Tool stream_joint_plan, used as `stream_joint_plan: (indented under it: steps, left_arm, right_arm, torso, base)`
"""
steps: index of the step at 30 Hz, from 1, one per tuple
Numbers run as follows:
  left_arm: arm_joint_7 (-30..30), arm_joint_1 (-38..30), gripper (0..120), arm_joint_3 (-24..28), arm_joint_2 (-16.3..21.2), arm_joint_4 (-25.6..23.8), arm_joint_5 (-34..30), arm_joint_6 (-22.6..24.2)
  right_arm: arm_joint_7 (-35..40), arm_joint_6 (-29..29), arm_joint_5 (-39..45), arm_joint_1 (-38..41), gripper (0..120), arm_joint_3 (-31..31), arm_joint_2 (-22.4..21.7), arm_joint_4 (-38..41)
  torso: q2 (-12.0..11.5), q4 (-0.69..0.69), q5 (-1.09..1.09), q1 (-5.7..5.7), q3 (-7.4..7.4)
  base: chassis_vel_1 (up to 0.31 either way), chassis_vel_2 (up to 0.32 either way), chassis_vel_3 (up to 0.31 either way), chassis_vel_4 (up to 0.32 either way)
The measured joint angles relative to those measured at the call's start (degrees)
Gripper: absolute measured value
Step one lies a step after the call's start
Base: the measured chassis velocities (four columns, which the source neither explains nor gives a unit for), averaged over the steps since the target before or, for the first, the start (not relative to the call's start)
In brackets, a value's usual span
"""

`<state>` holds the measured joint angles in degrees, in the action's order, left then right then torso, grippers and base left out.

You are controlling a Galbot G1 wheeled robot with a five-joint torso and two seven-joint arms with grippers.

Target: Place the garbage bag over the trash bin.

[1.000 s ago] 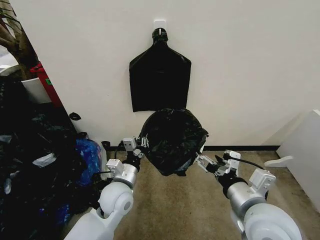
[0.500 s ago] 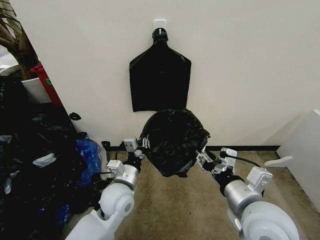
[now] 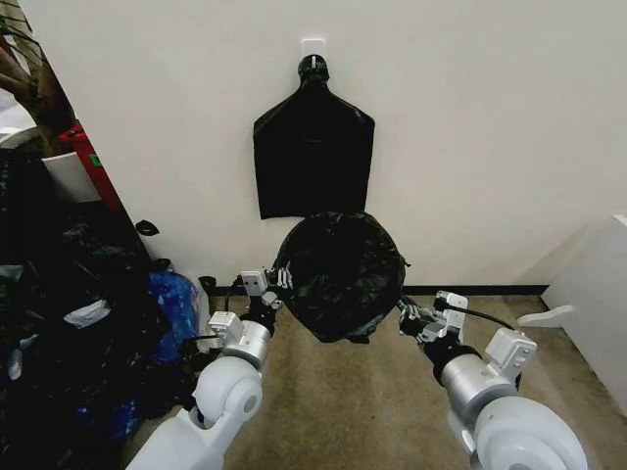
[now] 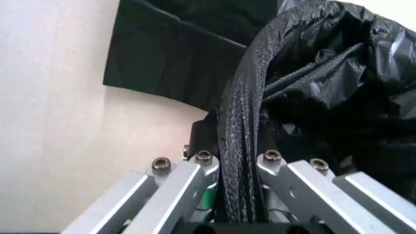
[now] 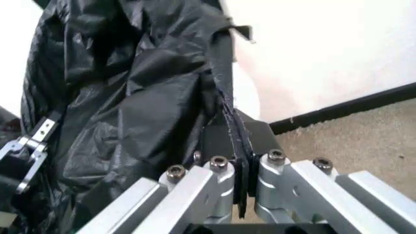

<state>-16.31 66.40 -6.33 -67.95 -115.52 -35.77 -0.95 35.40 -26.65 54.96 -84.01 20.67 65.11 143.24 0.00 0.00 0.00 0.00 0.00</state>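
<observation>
A: Where is the garbage bag at this moment?

B: It is draped over the trash bin between the two arms, in the middle of the head view, just below the flat black bundle that is hanging on the wall. The left gripper is holding the bag's edge at about 9 o'clock of the mouth, and the right gripper is holding it at about 4 o'clock.

A: Are both grippers really closed on it?

B: Yes. In the left wrist view the thick folded hem is passing between the two closed metal fingers. In the right wrist view a thin black edge is being pinched between the fingers in the same way.

A: And the trash bin?

B: Only a pale curved surface is showing behind the plastic in the right wrist view, near the wall. It is the bin. The bag is covering the rest.

A: So how should the robot be doing this step well?

B: It seems the bag is already over the rim and its edge is being adjusted. The two grippers should be keeping the hem tight and level, on opposite sides, so the opening is staying round. If one side is pulling harder, the thin plastic could slip out or tear. The pile of dark and blue bags at 8 o'clock is well apart and is not disturbing.
</observation>
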Motion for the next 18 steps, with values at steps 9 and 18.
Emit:
stream_joint_plan:
  steps: [9,18]
  left_arm:
    - [-0.29,-0.28,4,-1.31,0.03,-0.39,-5.60,0.47]
    - [0.06,0.41,4,-1.89,0.37,-2.35,-13.68,2.06]
  right_arm:
    - [-0.64,0.43,-1.23,0.17,0,1.50,-0.34,-0.02]
    - [-8.63,1.43,-6.38,2.08,0,0.96,0.05,-7.70]
  torso:
    - [0.00,0.00,0.00,0.00,0.00]
    - [0.00,0.00,0.00,0.00,0.00]
  base:
    - [0.000,0.000,0.000,0.000]
    - [0.000,0.000,0.000,0.000]
